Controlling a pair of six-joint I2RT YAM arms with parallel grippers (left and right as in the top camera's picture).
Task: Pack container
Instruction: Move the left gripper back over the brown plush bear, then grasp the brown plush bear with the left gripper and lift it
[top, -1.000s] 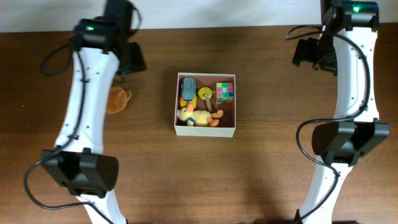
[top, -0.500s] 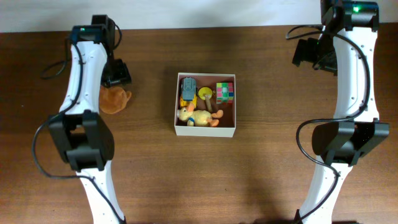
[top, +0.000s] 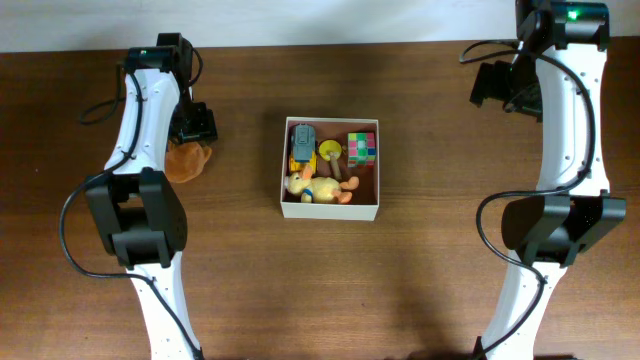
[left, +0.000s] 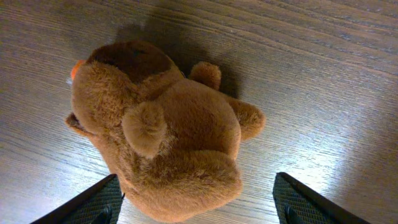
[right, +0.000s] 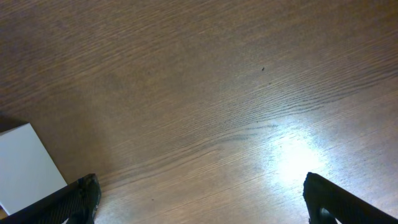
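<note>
One container (top: 330, 212) sits mid-way on the table (top: 430, 290), holding one multicoloured cube (top: 362, 146), one grey car (top: 302, 142) and one yellow duck (top: 299, 184) (others tangled). One plush bear (left: 161, 130) lies at its nine o'clock, with the left gripper (left: 199, 200) spread over it. The right gripper (right: 202, 200), at two o'clock, is spread too.

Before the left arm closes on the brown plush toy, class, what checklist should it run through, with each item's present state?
1. Left gripper open: ok, fingers spread wide.
2. Plush toy between the fingers: ok, though nearer one finger.
3. Toy lying alone on the table: ok.
4. Room in the container: cannot tell; toys inside, bare floor beside the coloured cube.
5. Right gripper out of the way: ok, open over bare wood.
</note>
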